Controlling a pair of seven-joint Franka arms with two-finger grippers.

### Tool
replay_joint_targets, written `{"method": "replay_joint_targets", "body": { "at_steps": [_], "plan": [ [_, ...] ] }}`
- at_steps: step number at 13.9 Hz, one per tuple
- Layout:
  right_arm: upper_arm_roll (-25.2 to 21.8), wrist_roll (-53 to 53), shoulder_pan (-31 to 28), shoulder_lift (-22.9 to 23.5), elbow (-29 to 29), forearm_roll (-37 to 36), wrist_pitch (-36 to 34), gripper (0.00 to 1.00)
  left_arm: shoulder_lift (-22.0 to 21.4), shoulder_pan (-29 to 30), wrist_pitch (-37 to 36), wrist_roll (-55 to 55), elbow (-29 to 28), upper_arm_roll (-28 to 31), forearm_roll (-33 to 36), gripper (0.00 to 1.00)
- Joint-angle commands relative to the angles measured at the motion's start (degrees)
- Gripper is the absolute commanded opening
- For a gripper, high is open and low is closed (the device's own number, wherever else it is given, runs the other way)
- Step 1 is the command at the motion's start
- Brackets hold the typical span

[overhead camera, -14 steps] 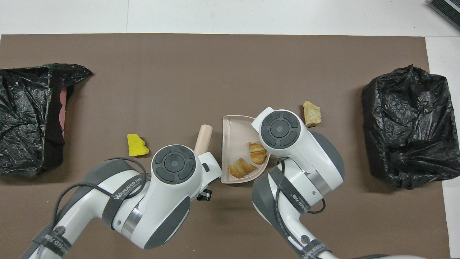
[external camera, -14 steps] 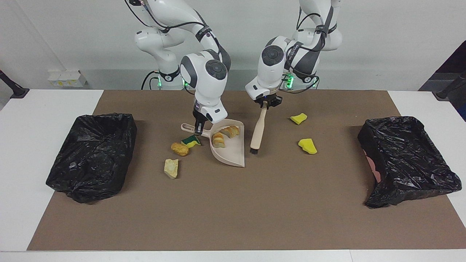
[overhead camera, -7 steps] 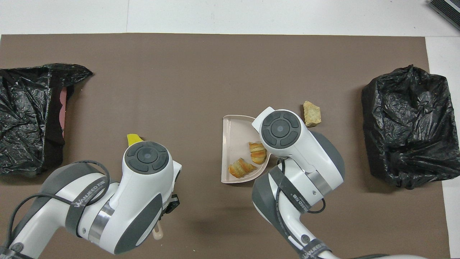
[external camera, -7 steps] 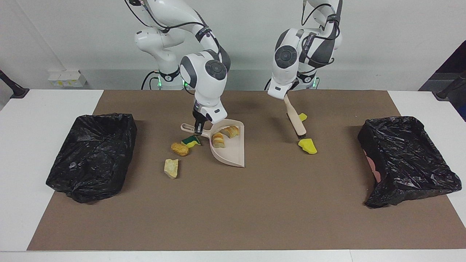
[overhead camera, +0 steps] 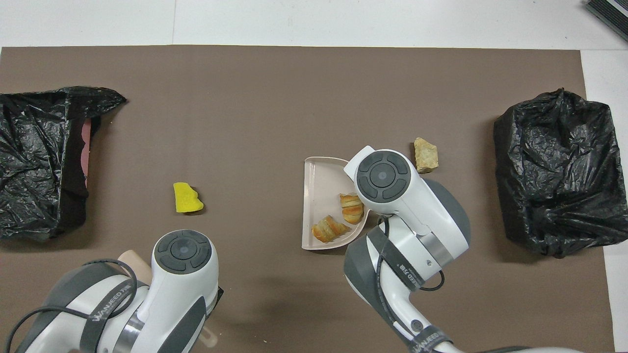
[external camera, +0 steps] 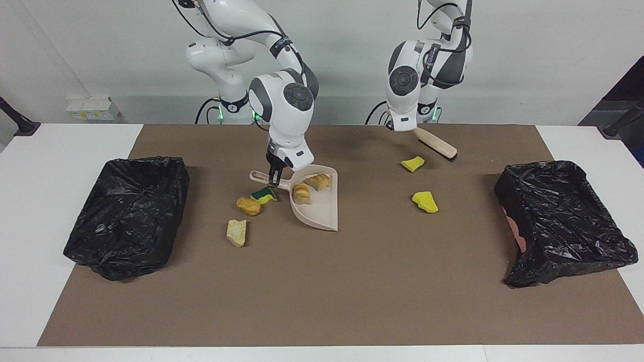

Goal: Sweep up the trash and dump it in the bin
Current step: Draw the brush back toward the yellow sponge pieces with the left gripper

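My right gripper is shut on the handle of the beige dustpan, which rests on the mat with two bread-like lumps in it. Beside the handle, toward the right arm's end, lie a green-and-yellow sponge, a golden lump and a pale chunk. My left gripper is shut on the beige brush, held tilted in the air above a yellow sponge piece. Another yellow piece lies farther from the robots.
A black-bagged bin stands at the right arm's end of the brown mat, and a second one at the left arm's end. In the overhead view the arms cover the trash nearest the robots.
My left arm has swung the brush away from the dustpan toward its own end of the table. The right arm, dustpan and trash have not moved.
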Motion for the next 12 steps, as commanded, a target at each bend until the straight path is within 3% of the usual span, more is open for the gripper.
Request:
{"method": "replay_joint_targets", "body": {
  "at_steps": [1,7,12],
  "plan": [
    [0.36,2.09,-0.59,-0.47,-1.22,-1.54,1.63,0.0,-2.07,0.01,6.37,-4.83,-5.05,0.09,-3.19,0.0],
    [0.36,2.09,-0.77,-0.47,-1.22,-1.45,1.55,0.0,1.97,0.53,23.33,-4.42,-6.56,0.09,-9.96,0.0],
    [0.36,2.09,-0.77,-0.47,-1.3,-1.45,1.55,0.0,8.04,2.55,29.49,12.96,-1.63,4.48,-9.96,0.0]
  ]
}}
